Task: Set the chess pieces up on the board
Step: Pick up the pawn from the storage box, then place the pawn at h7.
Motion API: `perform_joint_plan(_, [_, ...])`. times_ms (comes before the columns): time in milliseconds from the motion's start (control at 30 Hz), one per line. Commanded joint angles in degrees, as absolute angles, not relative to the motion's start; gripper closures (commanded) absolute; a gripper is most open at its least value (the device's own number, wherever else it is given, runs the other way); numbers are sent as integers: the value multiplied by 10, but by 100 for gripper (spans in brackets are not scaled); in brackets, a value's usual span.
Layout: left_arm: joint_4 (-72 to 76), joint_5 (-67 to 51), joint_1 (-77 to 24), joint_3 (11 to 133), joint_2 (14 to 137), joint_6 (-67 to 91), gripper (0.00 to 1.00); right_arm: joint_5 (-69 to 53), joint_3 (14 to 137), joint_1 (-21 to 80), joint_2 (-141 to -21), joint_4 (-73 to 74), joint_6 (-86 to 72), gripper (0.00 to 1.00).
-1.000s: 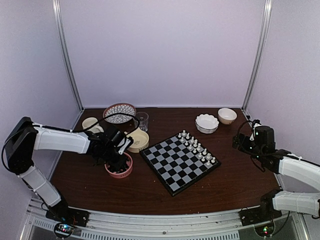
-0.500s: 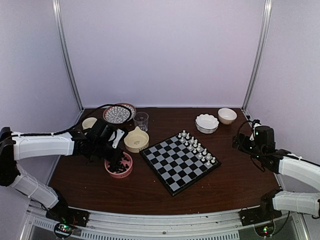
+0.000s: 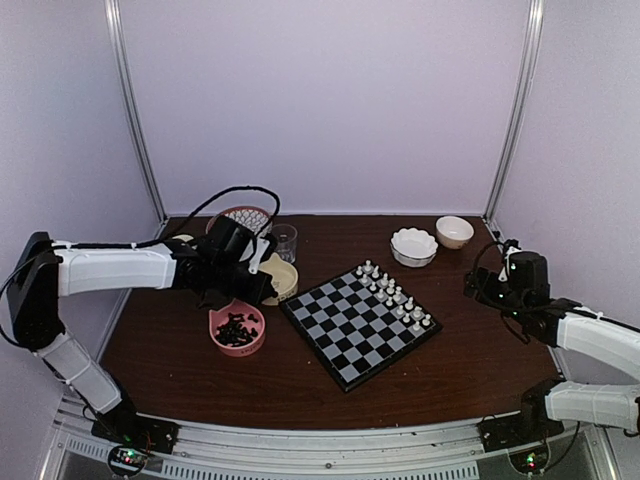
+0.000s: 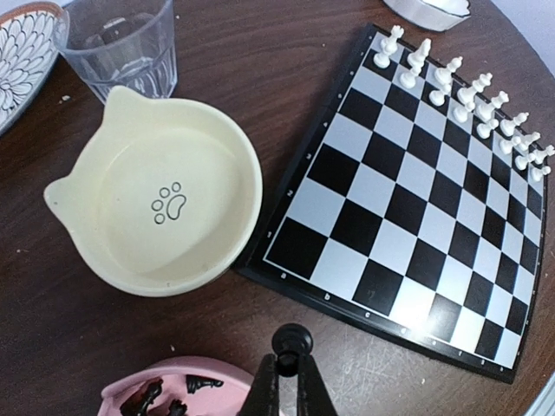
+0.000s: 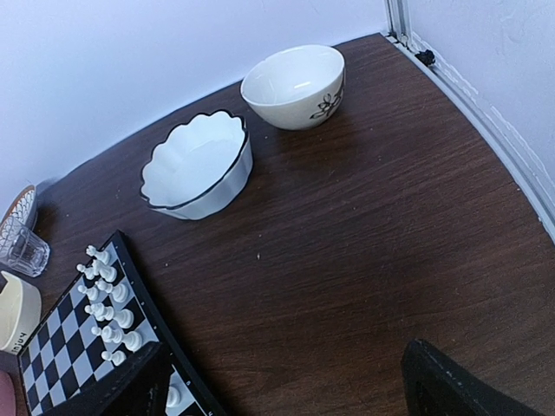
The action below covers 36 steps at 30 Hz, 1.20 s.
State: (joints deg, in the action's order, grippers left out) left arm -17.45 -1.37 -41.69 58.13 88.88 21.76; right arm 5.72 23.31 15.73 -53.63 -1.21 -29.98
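— Left gripper (image 4: 290,362) is pinched shut on one black piece (image 4: 293,338) (a pawn, going by the round head), with the head showing just past the fingertips. It hangs over the rim of the pink bowl (image 4: 130,394), where the other black pieces (image 3: 237,329) lie in a heap.
— And the board (image 4: 390,217)?
— Just beside that bowl, on the right arm's side. White pieces (image 4: 460,91) stand in two rows along the far edge. Every other square is bare, so none of the black side is set yet.
— Where would you put this one?
— On the edge facing the white rows, the one nearest the bowl, second row in if it is a pawn. I'd carry it high enough to clear the black border and steer away from the cream bowl (image 4: 130,173) and the glass (image 4: 121,39) behind it.
— Anything fiddly?
— The piece is far smaller than a square. I'd centre it over one check, lower until the base touches, part the fingers slowly and rise straight up, or it may tip or cling to a finger.
— Right gripper (image 5: 286,386)?
— Jaws wide apart, holding nothing, parked over the table (image 5: 364,243) off the board's corner, out of the way
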Motion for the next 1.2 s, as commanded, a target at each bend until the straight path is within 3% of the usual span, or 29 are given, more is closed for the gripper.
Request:
perform_joint_plan(0, [-148,-42,-417,626,949,239,98,45,251,156,-548,-23,-299,4])
perform_joint_plan(600, [-247,-28,-421,844,1146,207,100,49,250,156,-540,-19,-293,4])
perform_joint_plan(1167, [-288,-17,-431,879,1175,198,100,48,251,157,-541,-18,-293,4])
